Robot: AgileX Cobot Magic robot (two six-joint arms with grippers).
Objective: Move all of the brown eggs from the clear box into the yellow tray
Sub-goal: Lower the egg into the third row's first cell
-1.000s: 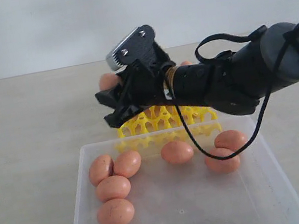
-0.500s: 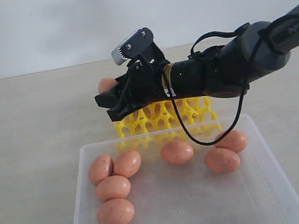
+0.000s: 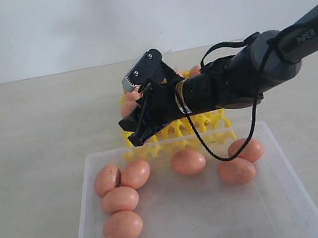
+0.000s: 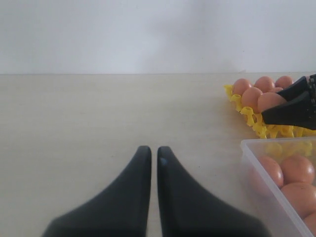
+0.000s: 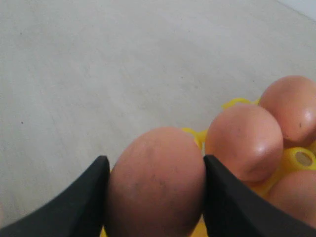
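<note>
My right gripper (image 5: pixel 154 165) is shut on a brown egg (image 5: pixel 155 182), one black finger pressed to each side. It hangs low over the left part of the yellow tray (image 3: pixel 173 130), next to several eggs seated there (image 5: pixel 244 140). In the exterior view the right gripper (image 3: pixel 136 129) points down and to the left. Several brown eggs (image 3: pixel 120 200) lie in the clear box (image 3: pixel 83 228) at the front. My left gripper (image 4: pixel 154 150) is shut and empty, over bare table to the left of the box and the tray.
The clear box stands right in front of the yellow tray, its far rim (image 3: pixel 169 143) close under the right arm (image 3: pixel 244 76). A black cable (image 3: pixel 237 142) loops down from that arm over the box. A pale wall closes the back.
The right gripper has dropped and tilted downward with the egg, from above the tray to just over its left cups. The eggs in the box have stayed put.
</note>
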